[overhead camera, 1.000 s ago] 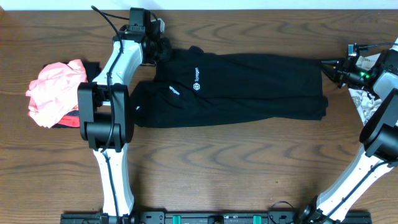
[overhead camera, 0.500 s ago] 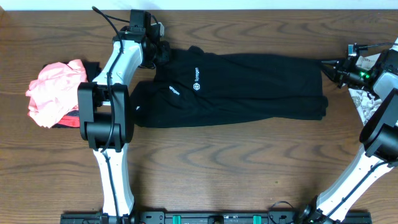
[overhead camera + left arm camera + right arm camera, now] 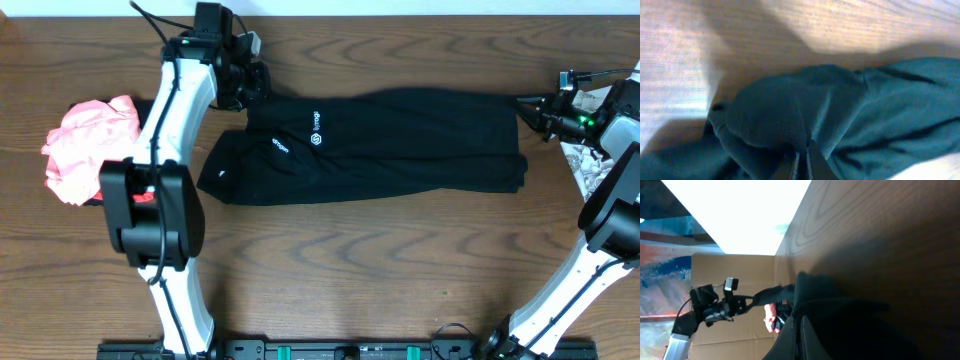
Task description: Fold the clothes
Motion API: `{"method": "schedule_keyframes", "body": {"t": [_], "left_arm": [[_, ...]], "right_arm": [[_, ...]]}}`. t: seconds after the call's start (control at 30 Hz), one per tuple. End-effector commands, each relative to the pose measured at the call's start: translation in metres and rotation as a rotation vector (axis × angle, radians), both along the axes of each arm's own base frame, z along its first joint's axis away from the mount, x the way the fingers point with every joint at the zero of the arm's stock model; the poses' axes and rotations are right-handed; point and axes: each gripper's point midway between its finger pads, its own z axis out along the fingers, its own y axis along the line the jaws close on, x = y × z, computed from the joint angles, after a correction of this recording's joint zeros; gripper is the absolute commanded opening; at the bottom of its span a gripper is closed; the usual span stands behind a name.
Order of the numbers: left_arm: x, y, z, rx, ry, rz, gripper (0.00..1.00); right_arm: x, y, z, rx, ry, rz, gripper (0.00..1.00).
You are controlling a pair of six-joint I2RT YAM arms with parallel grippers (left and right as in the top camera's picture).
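I am pinching the black garment (image 3: pixel 400 140) at both ends. My left claw (image 3: pixel 252 82) is pressed together on a bunched fold at its far left corner. In the left wrist view the fabric is gathering around the left claw's tips (image 3: pixel 802 161), with bare tabletop (image 3: pixel 350 270) beyond. My right claw (image 3: pixel 528 106) is pressed together on the far right corner, where dark cloth is wrapping its tips (image 3: pixel 801 330).

What the next move turns on is the garment's long axis. It is running side to side across the tabletop, from one claw straight to the other, with the white logo (image 3: pixel 316 136) lying nearer my left end. Both grips are sitting on the far edge, away from my bases, and the near edge is lying loose toward me.

I judge that the fold has to go across that axis, carrying the far edge toward the near one. For that, both claws need to be travelling together at the same pace, or the cloth will be skewing. Neither arm is nearer the middle; each is owning its own end.

The left end is looking less tidy, with a flap spreading out toward the near left, so that side may be needing more care. The pink garment (image 3: pixel 85 145) is lying crumpled just left of my left arm, apart from the black one.
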Motion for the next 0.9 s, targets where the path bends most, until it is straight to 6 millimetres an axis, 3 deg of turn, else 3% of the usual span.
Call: {"method": "schedule_keyframes", "body": {"t": [0.0, 0.27, 0.47, 0.7, 0.87], "left_arm": [[-0.008, 0.001, -0.003, 0.0, 0.033, -0.014, 0.06], [-0.02, 0.008, -0.007, 0.014, 0.089, -0.01, 0.06], [-0.032, 0.03, -0.016, 0.108, 0.147, 0.021, 0.06], [-0.038, 0.033, -0.017, 0.11, 0.173, 0.019, 0.06], [-0.043, 0.033, -0.018, 0.112, 0.193, 0.018, 0.06]], "right_arm": [[-0.004, -0.002, 0.004, 0.062, -0.014, 0.012, 0.01], [-0.014, -0.009, 0.03, 0.183, -0.11, 0.049, 0.01], [-0.02, -0.013, 0.028, 0.226, -0.046, 0.026, 0.01], [-0.031, -0.009, 0.024, 0.267, 0.027, 0.011, 0.01], [-0.045, -0.004, 0.001, 0.202, 0.165, -0.011, 0.01]]}}
